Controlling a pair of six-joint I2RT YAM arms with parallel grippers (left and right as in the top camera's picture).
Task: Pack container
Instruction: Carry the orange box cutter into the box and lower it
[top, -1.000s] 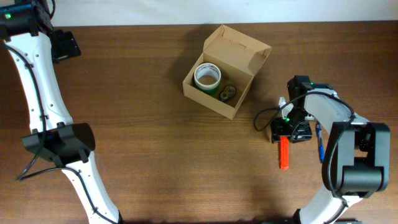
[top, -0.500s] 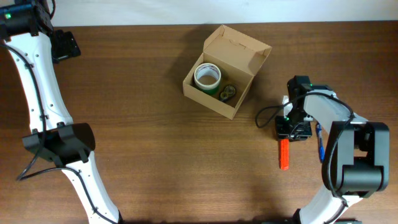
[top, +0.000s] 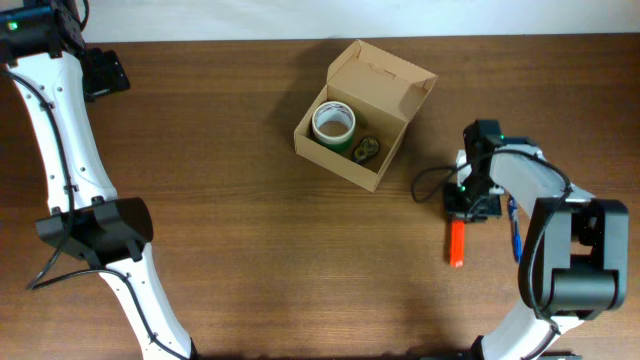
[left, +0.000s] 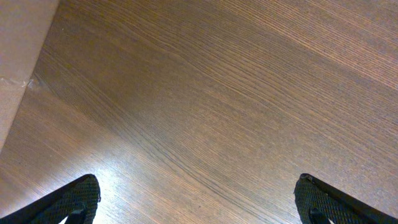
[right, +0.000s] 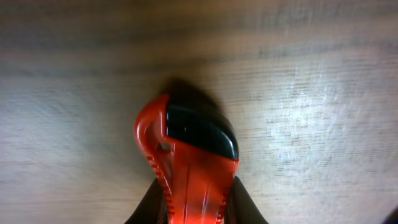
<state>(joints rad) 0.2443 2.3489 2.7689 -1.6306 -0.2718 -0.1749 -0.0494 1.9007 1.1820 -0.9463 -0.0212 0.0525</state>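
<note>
The right hand (right: 198, 208) pinches a red tool (right: 189, 168) near the table's (top: 250, 250) right edge; the left hand (left: 199, 208) hangs spread over the far-left corner. The open box (top: 340, 162) sits mid-table toward the far edge, a tape roll (top: 333, 124) inside. Best to lift the tool clear, keep it level, release low beside the roll

— How is the overhead view?
— Bright, even and sharp. The light comes from above: shadows on the table (top: 250, 250) are short and soft, and the inside of the container (top: 338, 160) is slightly shaded.
— And the wrist views?
— In the left wrist view the wood grain is crisp, with a pale glare patch at lower left. The right wrist view is blurred, with sheen on the wood at right. The orange-red tool (right: 189, 174) sits close and soft-edged, with dark shadow behind its tip.
</note>
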